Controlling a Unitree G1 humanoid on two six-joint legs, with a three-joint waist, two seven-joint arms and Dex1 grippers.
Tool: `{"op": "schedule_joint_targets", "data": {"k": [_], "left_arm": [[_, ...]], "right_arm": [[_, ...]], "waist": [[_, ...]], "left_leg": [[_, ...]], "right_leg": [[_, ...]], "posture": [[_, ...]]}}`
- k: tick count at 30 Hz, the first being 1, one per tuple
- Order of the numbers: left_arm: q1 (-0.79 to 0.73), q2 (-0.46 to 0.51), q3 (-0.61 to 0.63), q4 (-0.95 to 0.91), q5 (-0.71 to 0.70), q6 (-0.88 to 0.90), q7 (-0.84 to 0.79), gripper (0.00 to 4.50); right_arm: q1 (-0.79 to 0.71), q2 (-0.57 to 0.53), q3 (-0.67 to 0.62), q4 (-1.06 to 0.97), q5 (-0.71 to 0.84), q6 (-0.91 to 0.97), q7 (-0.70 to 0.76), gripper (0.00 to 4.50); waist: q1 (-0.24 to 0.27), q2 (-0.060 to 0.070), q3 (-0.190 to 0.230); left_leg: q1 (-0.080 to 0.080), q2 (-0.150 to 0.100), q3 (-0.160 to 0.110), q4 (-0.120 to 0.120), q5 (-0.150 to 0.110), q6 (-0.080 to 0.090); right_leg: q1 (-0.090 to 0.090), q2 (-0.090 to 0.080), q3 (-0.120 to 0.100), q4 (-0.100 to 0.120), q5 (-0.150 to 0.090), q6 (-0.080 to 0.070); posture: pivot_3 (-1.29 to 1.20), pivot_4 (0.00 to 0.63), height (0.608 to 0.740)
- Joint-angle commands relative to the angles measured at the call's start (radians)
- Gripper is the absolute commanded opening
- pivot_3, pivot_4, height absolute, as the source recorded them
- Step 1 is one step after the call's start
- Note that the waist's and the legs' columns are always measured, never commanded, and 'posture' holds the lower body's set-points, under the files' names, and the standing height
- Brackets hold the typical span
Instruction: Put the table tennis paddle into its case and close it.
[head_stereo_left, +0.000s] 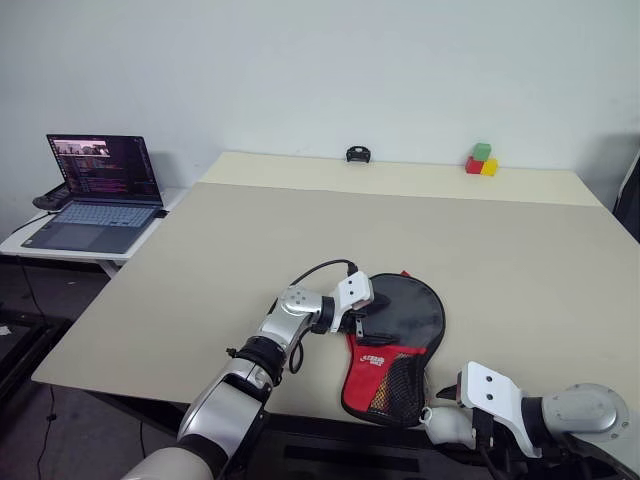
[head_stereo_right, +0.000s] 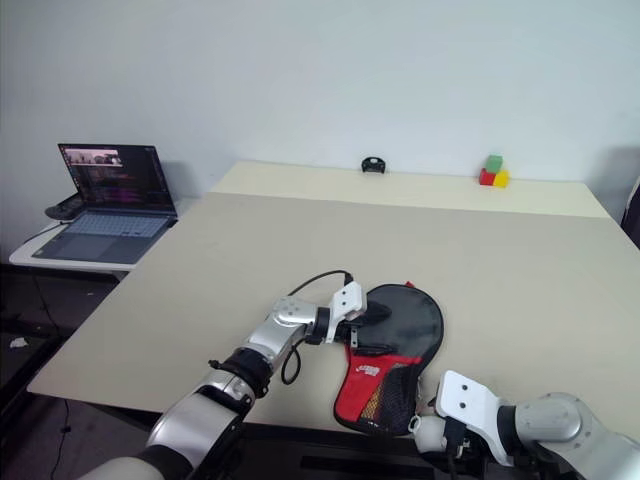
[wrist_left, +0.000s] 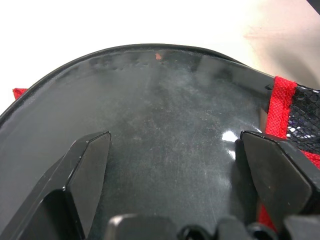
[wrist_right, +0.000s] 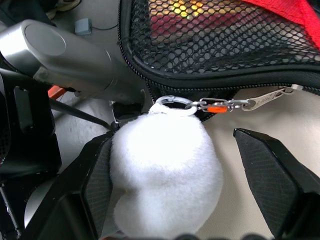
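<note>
- The left claw (head_stereo_left: 372, 318) is open; its two black fingers (wrist_left: 87, 172) stand wide apart over the round black face of the case (head_stereo_left: 400, 345) and hold nothing.
- The right claw (wrist_right: 170, 185) is also open. The white pom-pom zipper pull (wrist_right: 162, 172) sits between its fingers and lies against one finger; the other finger is apart from it, so there is no closed grip.
- A metal ring and a small chain (wrist_right: 227, 104) join the pom-pom to the zipper along the edge of the black mesh pocket (wrist_right: 220, 35).
- The case lies flat on the desk (head_stereo_left: 200, 260) near its front edge, round end at 12 o'clock, red panel and mesh end at 6 o'clock.
- I cannot tell where the table tennis paddle is; it may be inside the case.
- Far away, at 1 o'clock from the case, coloured blocks (head_stereo_left: 481, 160) stand at the back edge of the desk.
- At 12 o'clock there is a small black object (head_stereo_left: 359, 154).
- At 10 o'clock an open laptop (head_stereo_left: 95, 192) rests on a side table.
</note>
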Motion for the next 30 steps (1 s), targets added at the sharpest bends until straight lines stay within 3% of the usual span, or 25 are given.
{"op": "schedule_joint_targets", "data": {"k": [1,7,12,22,30], "left_arm": [[0.044,0.009,-0.043,0.08,0.091,0.025,0.038,4.5],[0.043,0.008,-0.043,0.082,0.091,0.024,0.038,4.5],[0.042,0.007,-0.043,0.086,0.092,0.024,0.042,4.5],[0.027,-0.014,-0.052,0.114,0.108,0.022,0.062,4.5],[-0.002,-0.052,-0.052,0.159,0.126,0.023,0.09,4.5]], "right_arm": [[-0.009,-0.005,0.01,0.001,-0.051,-0.046,0.01,3.35],[0.001,-0.021,0.034,-0.002,-0.107,-0.085,0.037,1.3],[0.006,-0.02,-0.002,-0.019,-0.081,-0.065,0.064,0.15],[0.016,-0.091,-0.233,-0.101,0.141,0.094,0.19,0.05],[0.07,-0.107,-0.193,-0.13,0.148,0.108,0.192,0.05]], "waist": [[0.0,0.0,0.0],[0.0,0.0,0.0],[0.0,0.0,0.001],[0.004,0.001,0.002],[0.027,0.003,0.001]], "left_leg": [[0.0,0.0,0.0,0.0,0.0,0.0],[0.0,0.0,0.0,0.0,0.0,0.0],[0.0,0.0,0.0,0.0,0.0,0.0],[-0.001,0.0,-0.001,0.0,0.0,-0.001],[-0.005,0.0,-0.001,0.0,0.0,0.0]], "right_leg": [[0.0,0.0,0.0,0.0,0.0,0.0],[0.0,0.0,0.0,0.0,0.0,0.0],[0.0,0.0,0.0,0.0,0.0,0.0],[0.0,-0.001,-0.001,-0.001,0.0,0.0],[0.001,-0.001,-0.002,-0.012,0.004,0.007]], "posture": [[0.0,0.15,0.74],[0.0,0.15,0.74],[0.0,0.15,0.74],[0.0,0.15,0.74],[0.0,0.15,0.74]]}}
